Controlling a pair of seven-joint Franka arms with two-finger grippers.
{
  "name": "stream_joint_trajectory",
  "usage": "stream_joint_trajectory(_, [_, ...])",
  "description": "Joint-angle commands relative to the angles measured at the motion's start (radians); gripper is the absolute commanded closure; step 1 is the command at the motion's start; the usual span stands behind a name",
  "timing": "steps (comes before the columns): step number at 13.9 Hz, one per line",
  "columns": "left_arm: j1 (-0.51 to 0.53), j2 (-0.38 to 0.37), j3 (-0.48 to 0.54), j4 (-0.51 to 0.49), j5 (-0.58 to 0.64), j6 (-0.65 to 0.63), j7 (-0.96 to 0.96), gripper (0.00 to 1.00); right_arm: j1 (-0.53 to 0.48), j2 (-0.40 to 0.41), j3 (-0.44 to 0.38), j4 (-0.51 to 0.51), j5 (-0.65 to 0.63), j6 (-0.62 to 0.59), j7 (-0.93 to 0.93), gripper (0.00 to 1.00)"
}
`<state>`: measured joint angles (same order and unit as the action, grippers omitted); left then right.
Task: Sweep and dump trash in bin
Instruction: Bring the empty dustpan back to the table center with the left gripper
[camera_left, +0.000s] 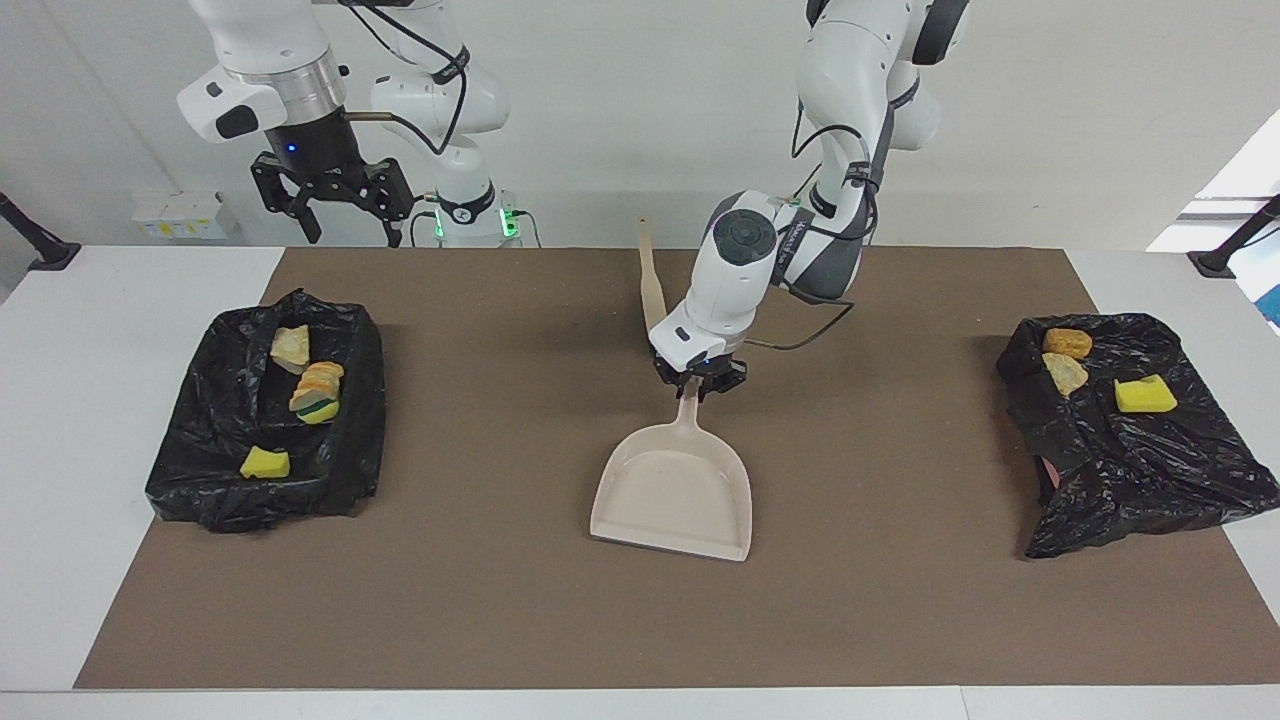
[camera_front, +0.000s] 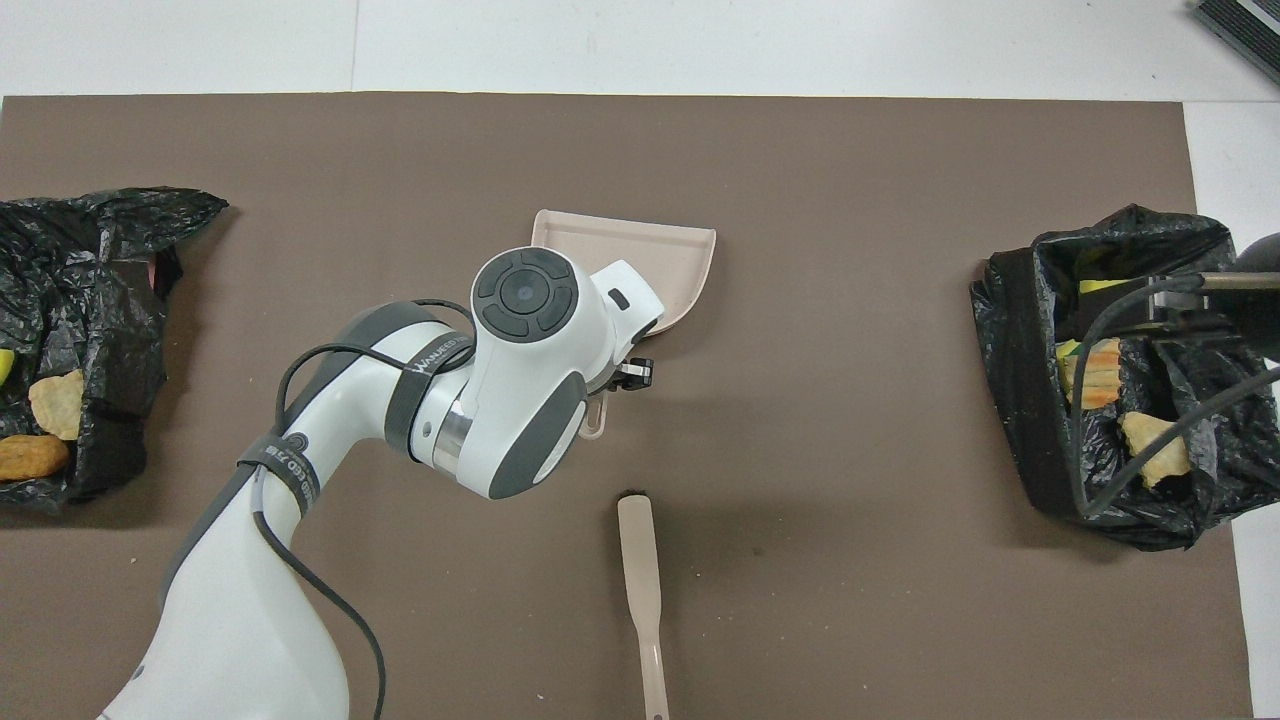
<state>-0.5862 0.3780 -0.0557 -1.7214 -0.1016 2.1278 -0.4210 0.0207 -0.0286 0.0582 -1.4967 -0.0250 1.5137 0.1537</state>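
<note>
With trash (camera_left: 318, 391) already bagged at frame left and right, the left gripper (camera_left: 699, 385) clamps the dustpan (camera_left: 673, 497) handle.
Pan sits flat at centre, likely being parked; right gripper (camera_left: 332, 196) waits splayed, upper left.

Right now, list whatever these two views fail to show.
- Facing view: the left gripper grips the beige plastic dustpan by its handle; whether the pan's lip touches the brown mat cannot be told.
- Overhead view: the left arm hides most of the handle and part of the pan.
- Overhead view: the picture's edge cuts off the black-bagged bin at the left arm's end.
</note>
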Motion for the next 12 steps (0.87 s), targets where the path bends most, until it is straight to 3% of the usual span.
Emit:
stream_joint_trajectory(1, [-0.021, -0.019, 0.019, 0.0, -0.012, -0.015, -0.035, 0.0, -0.013, 0.002, 0.006, 0.01, 0.016, -0.018, -0.014, 0.0])
stream_joint_trajectory(8, [0.17, -0.062, 0.03, 0.017, 0.002, -0.062, -0.022, 0.0, -0.015, 0.001, 0.006, 0.01, 0.016, -0.018, -0.014, 0.0])
stream_joint_trajectory(12, [0.323, -0.068, 0.03, 0.034, 0.002, -0.061, 0.221, 0.0, -0.013, 0.001, 0.006, 0.01, 0.016, -0.02, -0.014, 0.0])
